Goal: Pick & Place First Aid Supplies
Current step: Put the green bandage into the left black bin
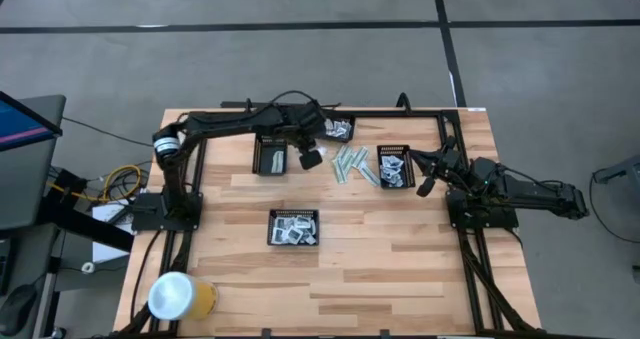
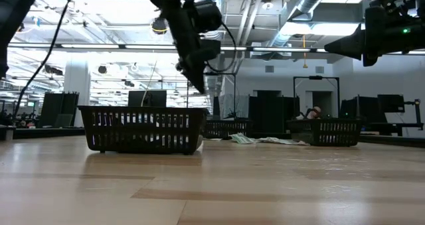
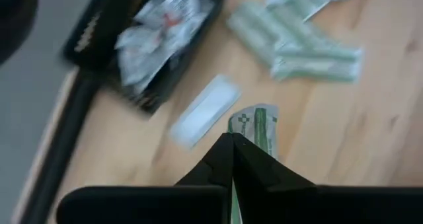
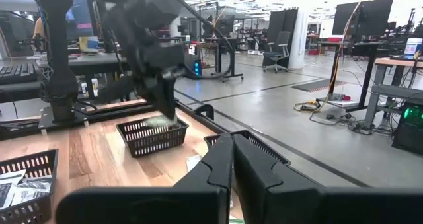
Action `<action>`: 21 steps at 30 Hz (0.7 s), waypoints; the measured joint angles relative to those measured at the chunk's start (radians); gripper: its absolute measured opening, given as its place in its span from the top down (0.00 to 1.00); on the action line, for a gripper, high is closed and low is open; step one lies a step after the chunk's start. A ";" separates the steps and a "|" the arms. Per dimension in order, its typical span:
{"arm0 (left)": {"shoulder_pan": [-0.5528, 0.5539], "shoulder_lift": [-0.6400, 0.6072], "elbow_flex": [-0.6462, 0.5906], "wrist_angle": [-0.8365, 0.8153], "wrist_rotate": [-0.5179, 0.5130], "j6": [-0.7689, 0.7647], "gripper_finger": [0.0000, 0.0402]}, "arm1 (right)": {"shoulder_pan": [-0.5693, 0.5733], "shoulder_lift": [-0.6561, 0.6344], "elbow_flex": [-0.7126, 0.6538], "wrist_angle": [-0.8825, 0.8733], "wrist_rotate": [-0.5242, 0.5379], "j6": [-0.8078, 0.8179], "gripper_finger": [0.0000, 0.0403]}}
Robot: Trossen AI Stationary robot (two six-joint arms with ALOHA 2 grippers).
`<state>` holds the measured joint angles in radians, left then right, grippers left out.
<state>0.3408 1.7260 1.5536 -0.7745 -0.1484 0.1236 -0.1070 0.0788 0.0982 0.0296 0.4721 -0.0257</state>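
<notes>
My left gripper hangs above the table between the left black mesh tray and a loose pile of pale green-white strips, and it is shut on one such strip. A white strip lies flat on the wood below it. White sachets fill the far tray, the right tray and the near tray. My right gripper waits beside the right tray, shut and holding nothing. My left gripper pinches one green-white strip between its two fingers, at one end of the strip. Only a short end of the strip sticks out past the fingertips. The fingers point down at a slant. The strip is lifted clear of the table.
The trays stand on a wooden table edged by a black frame. A yellow-white roll lies at the near left corner. Bare wood lies between the near tray and the right arm's base.
</notes>
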 joint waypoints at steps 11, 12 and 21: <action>0.155 -0.173 -0.180 -0.114 -0.099 -0.405 0.99 | 0.000 0.000 0.000 0.000 0.000 0.000 0.98; 0.172 -0.186 -0.203 -0.109 -0.086 -0.453 0.99 | 0.000 0.000 0.000 0.000 0.000 0.000 0.98; 0.188 -0.209 -0.330 -0.058 -0.004 -0.621 0.99 | 0.000 0.000 0.000 0.000 0.000 0.000 0.98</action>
<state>0.5292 1.5166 1.2231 -0.8322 -0.1521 -0.4974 -0.1071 0.0789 0.0978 0.0296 0.4721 -0.0256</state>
